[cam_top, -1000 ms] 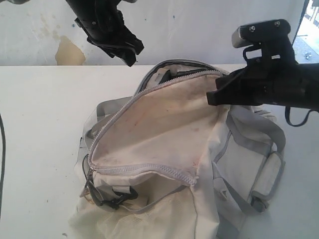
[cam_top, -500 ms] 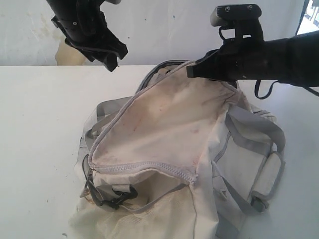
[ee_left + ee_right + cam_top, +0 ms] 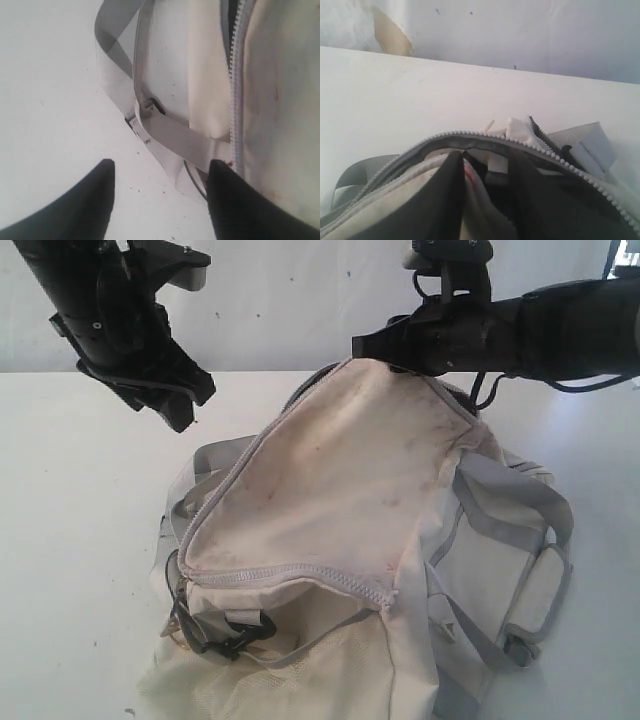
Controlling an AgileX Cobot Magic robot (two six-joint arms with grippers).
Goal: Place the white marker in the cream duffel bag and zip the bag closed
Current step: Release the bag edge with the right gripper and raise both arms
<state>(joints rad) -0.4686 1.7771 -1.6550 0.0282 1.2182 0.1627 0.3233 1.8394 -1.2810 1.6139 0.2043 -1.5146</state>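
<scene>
One pincer (image 3: 362, 346) is part open at the cream duffel bag's (image 3: 340, 480) flap (interior hidden).

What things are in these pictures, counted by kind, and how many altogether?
Bags: 1, the cream duffel bag
Pincers: 2, the left pincer open over the table, the right pincer part open at the bag's raised flap edge
Tables: 1, the white table
Total: 4
</scene>
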